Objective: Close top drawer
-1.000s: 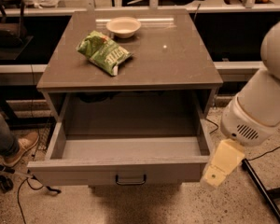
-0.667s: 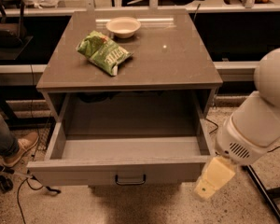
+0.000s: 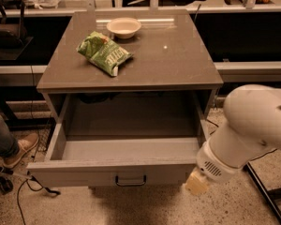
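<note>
The top drawer is pulled far out of the grey cabinet. It is a deep, empty grey box with a flat front panel and a small dark loop handle at its centre. My white arm comes in from the right. The gripper shows as a cream tip low down, just off the right end of the drawer's front panel. I cannot tell if it touches the panel.
On the cabinet top lie a green snack bag and a cream bowl. A person's leg and brown shoe are at the left, with cables on the floor. A dark metal leg stands at the right.
The arm has swung left and lower. The gripper has moved from beside the drawer's right side toward the right end of its front panel. The drawer has not moved.
</note>
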Robot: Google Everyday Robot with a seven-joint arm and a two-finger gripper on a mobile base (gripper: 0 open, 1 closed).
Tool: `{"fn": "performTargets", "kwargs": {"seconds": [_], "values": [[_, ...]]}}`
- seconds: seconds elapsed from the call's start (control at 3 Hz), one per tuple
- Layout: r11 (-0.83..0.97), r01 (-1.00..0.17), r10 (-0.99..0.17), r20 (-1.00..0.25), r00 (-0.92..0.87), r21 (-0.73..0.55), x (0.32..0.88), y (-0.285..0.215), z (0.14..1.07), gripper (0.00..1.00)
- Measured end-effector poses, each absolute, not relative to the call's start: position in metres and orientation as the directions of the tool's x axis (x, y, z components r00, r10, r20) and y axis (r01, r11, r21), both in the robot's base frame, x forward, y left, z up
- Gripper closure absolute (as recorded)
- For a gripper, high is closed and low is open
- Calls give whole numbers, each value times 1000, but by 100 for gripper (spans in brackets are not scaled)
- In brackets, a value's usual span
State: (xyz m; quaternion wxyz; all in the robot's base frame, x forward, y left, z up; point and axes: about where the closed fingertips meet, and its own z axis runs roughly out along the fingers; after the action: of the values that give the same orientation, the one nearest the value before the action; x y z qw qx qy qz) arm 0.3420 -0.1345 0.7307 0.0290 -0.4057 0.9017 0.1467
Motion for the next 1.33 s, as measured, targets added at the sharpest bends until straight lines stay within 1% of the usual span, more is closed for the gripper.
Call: {"fn": "performTargets", "kwargs": {"seconds": [0.33,0.67,1.0,1.33], "values": [[654,-715,-700,-162,-696,245,350,-121,708,93],[664,-708,-690,-166,-704,241,370,-99,685,100],[658,-713,-687,-195,-700,242,408,-59,660,100],[658,-713,-687,-195,-700,242,408,-59,660,100]]}}
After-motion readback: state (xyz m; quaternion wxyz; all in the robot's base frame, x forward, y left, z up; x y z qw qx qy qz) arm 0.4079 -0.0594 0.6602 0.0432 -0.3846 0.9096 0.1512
